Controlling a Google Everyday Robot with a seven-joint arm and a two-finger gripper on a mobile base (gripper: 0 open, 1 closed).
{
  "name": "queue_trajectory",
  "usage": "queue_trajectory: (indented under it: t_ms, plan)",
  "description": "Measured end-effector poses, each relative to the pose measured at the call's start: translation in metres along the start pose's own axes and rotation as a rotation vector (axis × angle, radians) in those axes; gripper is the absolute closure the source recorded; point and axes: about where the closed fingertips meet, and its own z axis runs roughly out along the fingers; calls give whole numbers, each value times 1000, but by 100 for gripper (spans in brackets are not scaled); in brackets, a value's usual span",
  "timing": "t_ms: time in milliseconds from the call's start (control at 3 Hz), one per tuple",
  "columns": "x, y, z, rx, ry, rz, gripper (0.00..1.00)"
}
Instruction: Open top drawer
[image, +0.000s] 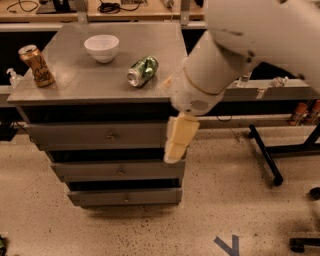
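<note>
The top drawer (95, 135) is the widest of three dull grey drawers in the cabinet, with a small round knob (111, 135) at its middle. Its front sits flush with the cabinet, closed. My gripper (176, 146) is a cream-coloured piece hanging down from the big white arm (220, 65). It is in front of the right end of the top drawer and hides that end. It is to the right of the knob, apart from it.
On the grey cabinet top (75, 85) stand a white bowl (102, 47) and a brown can (36, 65), and a green can (142, 71) lies on its side. Two narrower drawers (117, 171) sit below. A black stand leg (264, 155) lies on the floor at right.
</note>
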Motion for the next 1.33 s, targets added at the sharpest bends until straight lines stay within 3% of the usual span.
queue_trajectory:
  t_ms: [333, 667, 1000, 1333]
  plan:
    - [-4, -4, -6, 35, -9, 1, 0]
    - [-4, -4, -6, 35, -9, 1, 0]
    - [4, -6, 40, 25, 22, -3, 0]
    - [9, -11, 160, -11, 99, -72, 0]
